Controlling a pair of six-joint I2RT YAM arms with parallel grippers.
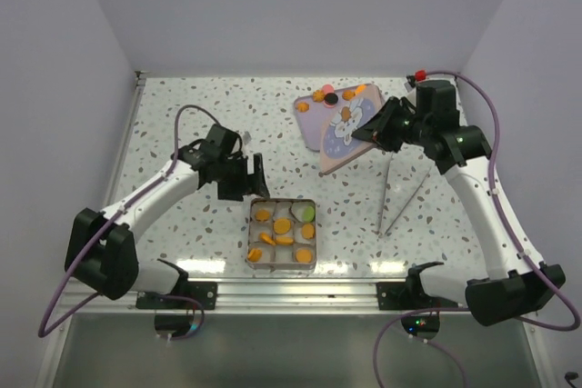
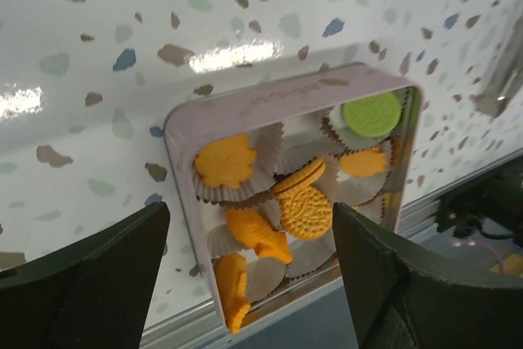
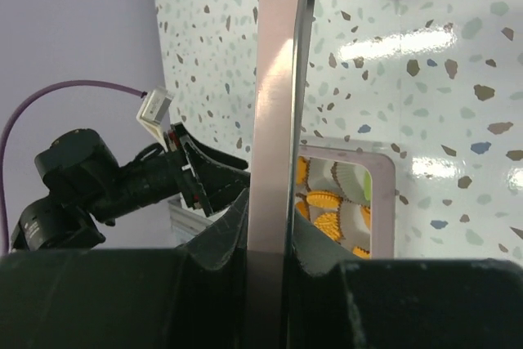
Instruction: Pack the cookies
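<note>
Packing under way on the speckled white counter (image 1: 182, 124). In the white paper cups (image 2: 270, 140) of the square pale-pink metal tin (image 2: 286, 91): most of the small biscuit cookies (image 2: 306, 210), orange rounds and shapes plus one green.

Not yet packed, well beyond the tin's far-right corner: a short row of loose cookies (image 1: 332, 95), orange, dark and pinkish, strung left to right along the far edge of a flat lavender tray (image 1: 307, 115).

Black left gripper (image 1: 249, 181) just beyond the tin's far-left corner, jaws apart and empty, looking down over the tin. Black right gripper (image 1: 376, 132) beyond the tin's far-right corner, jaws clamped on the edge of the illustrated pink tin lid (image 1: 344, 129), tilted on edge on the tin's side of the tray.

Likely decisive: lid in the right jaws, only the left jaws free, so a probable move down to the tin's far-left corner, to steady the tin for the lid.
</note>
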